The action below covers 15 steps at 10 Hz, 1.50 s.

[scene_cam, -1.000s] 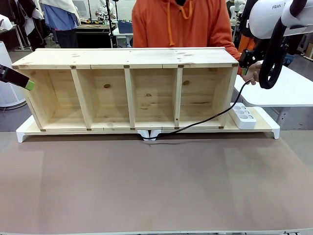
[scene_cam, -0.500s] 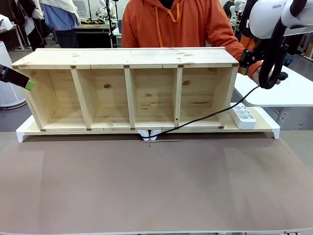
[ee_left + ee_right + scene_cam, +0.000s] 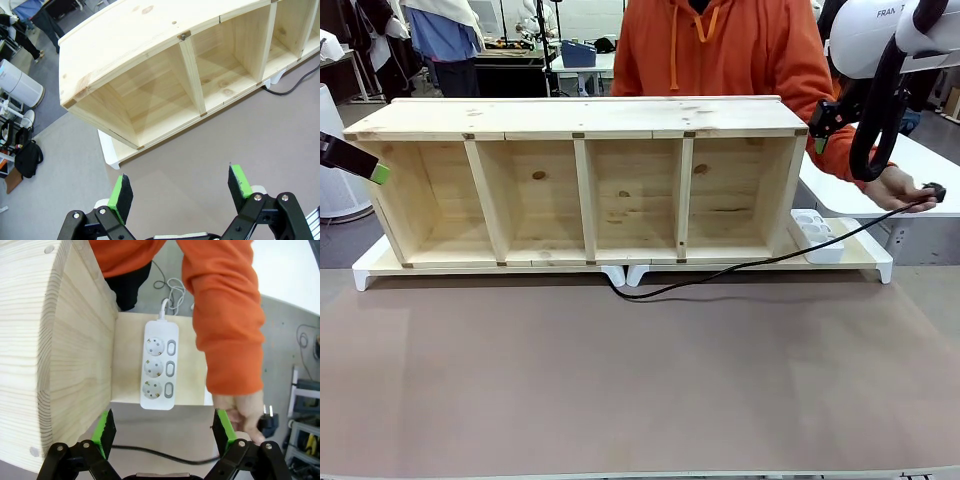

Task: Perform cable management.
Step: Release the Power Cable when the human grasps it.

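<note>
The thin black cable (image 3: 740, 267) runs from under the middle of the wooden shelf (image 3: 580, 118) across the brown table, up to the right. A person in an orange hoodie holds its plug (image 3: 937, 190) in one hand (image 3: 900, 186), off the table's right end. In the right wrist view the plug (image 3: 268, 419) sits in that hand (image 3: 244, 411), and the cable (image 3: 160, 454) passes just below my open right gripper (image 3: 164, 426). That gripper (image 3: 820, 135) hangs at the shelf's top right corner. My left gripper (image 3: 180, 187) is open and holds nothing, off the shelf's left end (image 3: 90, 95).
A white power strip (image 3: 817, 236) with three sockets lies on the white base board (image 3: 870, 262) right of the shelf, also seen as the strip (image 3: 160, 365). The shelf has several open compartments. Brown table surface (image 3: 640, 380) spreads wide in front.
The person has carried the plug end out to the right and lower, and shifted right. The cable now stretches lower, past the power strip's front. Both grippers have stayed put.
</note>
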Available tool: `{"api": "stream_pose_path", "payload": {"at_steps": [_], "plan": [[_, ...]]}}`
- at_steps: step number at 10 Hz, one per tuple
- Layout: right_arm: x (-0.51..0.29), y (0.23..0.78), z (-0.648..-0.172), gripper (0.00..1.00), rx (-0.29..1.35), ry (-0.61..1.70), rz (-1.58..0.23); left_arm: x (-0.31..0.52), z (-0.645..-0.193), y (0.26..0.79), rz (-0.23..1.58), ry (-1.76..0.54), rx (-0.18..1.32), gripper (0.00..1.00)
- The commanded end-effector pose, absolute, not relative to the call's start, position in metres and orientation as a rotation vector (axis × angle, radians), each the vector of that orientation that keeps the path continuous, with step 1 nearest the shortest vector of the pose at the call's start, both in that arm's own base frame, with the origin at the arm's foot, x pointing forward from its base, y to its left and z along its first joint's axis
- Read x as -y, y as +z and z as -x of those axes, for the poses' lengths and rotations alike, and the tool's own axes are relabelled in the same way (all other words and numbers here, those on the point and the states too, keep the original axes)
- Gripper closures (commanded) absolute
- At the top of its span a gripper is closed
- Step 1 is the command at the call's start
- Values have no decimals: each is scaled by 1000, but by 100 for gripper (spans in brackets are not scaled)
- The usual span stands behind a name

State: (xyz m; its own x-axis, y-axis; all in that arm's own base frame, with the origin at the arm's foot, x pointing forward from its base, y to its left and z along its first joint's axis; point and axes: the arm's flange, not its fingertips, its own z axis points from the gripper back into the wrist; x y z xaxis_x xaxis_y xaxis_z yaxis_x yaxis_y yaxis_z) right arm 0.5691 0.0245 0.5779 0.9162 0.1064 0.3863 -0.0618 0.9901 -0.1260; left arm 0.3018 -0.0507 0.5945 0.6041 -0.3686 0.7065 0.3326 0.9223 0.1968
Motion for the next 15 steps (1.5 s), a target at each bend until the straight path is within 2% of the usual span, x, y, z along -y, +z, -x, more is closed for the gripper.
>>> {"api": "stream_pose_path", "payload": {"at_steps": [1,15], "plan": [[-24,577,-569,0,397,83,112,51,-303,595,-46,-405,834,0],[-24,577,-569,0,397,83,112,51,-303,595,-46,-405,834,0]]}}
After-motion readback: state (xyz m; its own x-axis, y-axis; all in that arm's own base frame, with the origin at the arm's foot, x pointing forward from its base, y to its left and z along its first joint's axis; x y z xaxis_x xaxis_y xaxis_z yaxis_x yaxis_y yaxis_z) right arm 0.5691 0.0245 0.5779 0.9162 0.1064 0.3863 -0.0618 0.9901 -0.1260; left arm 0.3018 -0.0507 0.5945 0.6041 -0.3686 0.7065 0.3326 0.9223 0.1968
